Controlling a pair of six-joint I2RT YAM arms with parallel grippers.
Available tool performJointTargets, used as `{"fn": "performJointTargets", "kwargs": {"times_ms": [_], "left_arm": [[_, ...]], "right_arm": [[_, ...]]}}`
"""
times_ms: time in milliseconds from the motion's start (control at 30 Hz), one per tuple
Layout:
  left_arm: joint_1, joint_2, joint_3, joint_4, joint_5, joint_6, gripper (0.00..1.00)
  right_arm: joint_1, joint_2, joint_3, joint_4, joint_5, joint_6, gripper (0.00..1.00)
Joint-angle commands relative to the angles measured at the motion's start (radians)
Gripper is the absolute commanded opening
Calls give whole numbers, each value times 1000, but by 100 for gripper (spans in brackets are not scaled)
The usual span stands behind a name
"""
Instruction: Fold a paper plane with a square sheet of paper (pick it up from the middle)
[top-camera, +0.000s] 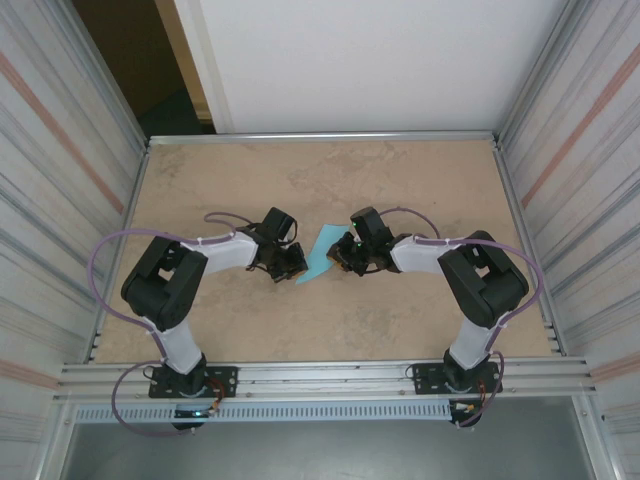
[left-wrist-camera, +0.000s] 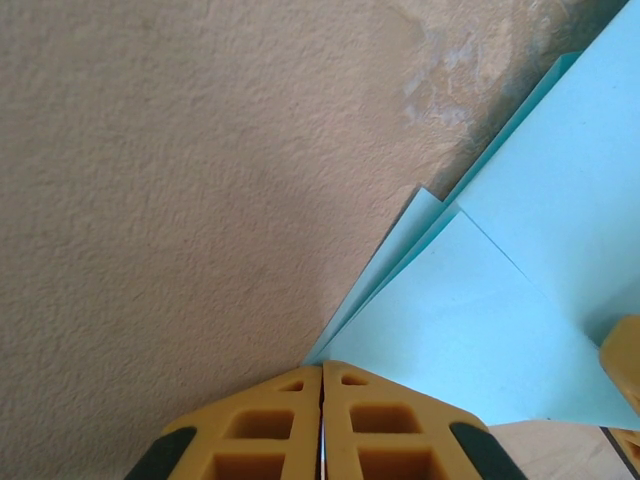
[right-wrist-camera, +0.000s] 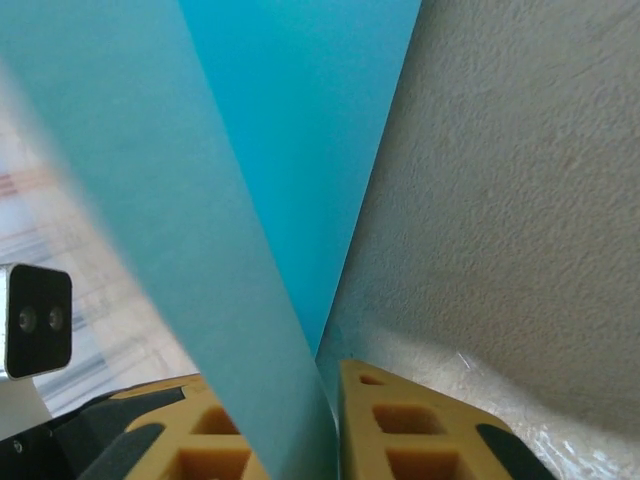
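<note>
Top view: a light-blue sheet of paper (top-camera: 318, 258), already part folded into a narrow slanted shape, sits about mid table (top-camera: 200, 180); left gripper (top-camera: 293, 264) meets it from the table's left half, right gripper (top-camera: 340, 256) from the right half, both low at its edges; finger state too small to tell here

Left wrist view: left gripper (left-wrist-camera: 322, 372) has its fingers pressed together, no gap, tips at the sheet's (left-wrist-camera: 480, 330) near corner; can't tell if that corner is pinched or just touched; the sheet shows stacked layers w/ offset edges, lying flat on the table (left-wrist-camera: 180, 200)

Right wrist view: right gripper (right-wrist-camera: 300, 375) has its fingers (right-wrist-camera: 400, 410) narrow, one each side of a raised flap of the sheet (right-wrist-camera: 300, 120), apparently gripping it

Judgement: a mid-fold step, not yet a dart; the next move prob. needs the right arm to carry the flap over toward the table's left half while the left pins the corner, w/ edges aligned, then a pressed crease; thin paper may slip or skew
</note>
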Motion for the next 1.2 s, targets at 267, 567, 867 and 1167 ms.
{"fn": "performJointTargets", "kwargs": {"times_ms": [267,567,867,1167], "left_arm": [[16,-160,-49,57,-10,144,27],[-91,-187,-36,165,-51,623,59],[-154,-88,-9,289,-85,918,62],[-212,-6,0,379,-173,1135,49]], "right_arm": [[-8,-44,40,-102,21,-46,0],[-76,-102,57,-185,-6,-28,0],[-145,-104,95,-239,-78,-52,0],[-165,-102,103,-253,-112,-55,0]]}}
